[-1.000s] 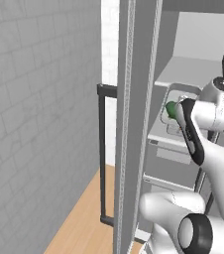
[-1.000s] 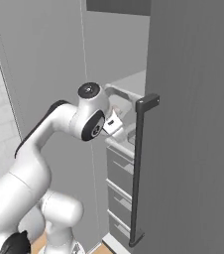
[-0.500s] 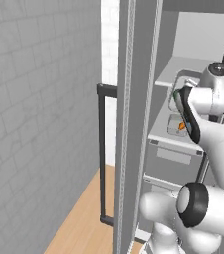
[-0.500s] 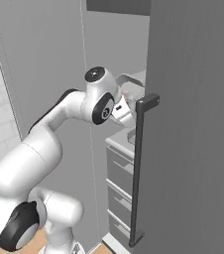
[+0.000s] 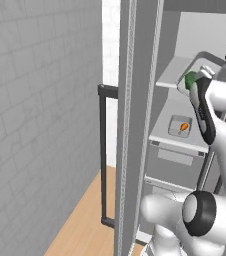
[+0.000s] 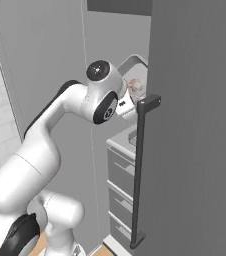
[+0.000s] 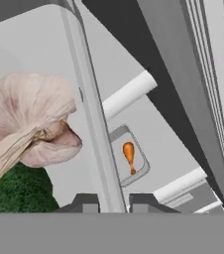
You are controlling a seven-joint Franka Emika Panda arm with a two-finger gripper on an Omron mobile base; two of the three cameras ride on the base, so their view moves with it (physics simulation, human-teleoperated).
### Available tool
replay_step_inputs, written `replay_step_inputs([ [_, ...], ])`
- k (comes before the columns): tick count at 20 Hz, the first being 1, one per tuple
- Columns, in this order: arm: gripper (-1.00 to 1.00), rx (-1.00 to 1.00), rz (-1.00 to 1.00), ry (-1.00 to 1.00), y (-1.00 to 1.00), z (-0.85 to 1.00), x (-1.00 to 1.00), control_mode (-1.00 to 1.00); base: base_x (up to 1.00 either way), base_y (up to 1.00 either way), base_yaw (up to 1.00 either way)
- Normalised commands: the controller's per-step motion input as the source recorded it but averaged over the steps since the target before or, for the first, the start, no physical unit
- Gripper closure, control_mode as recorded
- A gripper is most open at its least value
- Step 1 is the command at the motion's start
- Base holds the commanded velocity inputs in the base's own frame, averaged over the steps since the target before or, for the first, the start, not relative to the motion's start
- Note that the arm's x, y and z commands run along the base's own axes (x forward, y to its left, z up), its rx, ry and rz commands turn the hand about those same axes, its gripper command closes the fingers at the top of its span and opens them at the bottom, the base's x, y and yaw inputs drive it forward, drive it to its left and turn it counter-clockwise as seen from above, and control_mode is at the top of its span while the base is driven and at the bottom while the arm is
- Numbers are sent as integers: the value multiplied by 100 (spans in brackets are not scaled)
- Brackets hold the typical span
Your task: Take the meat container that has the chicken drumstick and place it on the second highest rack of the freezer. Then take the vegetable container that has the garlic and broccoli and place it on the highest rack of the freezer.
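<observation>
My gripper (image 7: pixel 113 204) is shut on the rim of the vegetable container (image 7: pixel 91 124). In the hand view the whitish-pink garlic (image 7: pixel 32 119) and dark green broccoli (image 7: pixel 15 191) lie inside it, close up. From the left base view the broccoli (image 5: pixel 189 80) and the tray hang at the level of the freezer's highest rack (image 5: pixel 171 77), partly behind my forearm. One shelf lower, on the second highest rack (image 5: pixel 160 132), sits the meat container (image 5: pixel 179 126) with the orange chicken drumstick (image 7: pixel 129 154). The garlic (image 6: pixel 135 89) also peeks out beside my wrist.
The open freezer door (image 5: pixel 135 125) stands edge-on at my left, its dark bar handle (image 5: pixel 103 155) facing a tiled wall. In the right base view the other door (image 6: pixel 195 125) and its handle (image 6: pixel 140 170) stand close to my arm. Grey drawers (image 6: pixel 122 175) lie below the shelves.
The arm has lifted the vegetable container from the level of the second rack up to the top rack. The meat container now shows uncovered beneath it.
</observation>
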Motion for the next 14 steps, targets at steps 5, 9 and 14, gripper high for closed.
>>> replay_step_inputs([
  [5, 100, 0, 0, 4, 0, 63, 67, -100, 0, 0, 0],
  [9, 100, 0, 0, 10, -10, 23, 57, -100, 0, 0, 0],
  [14, 100, 0, -2, 12, -33, -3, 58, -100, 0, 0, 0],
])
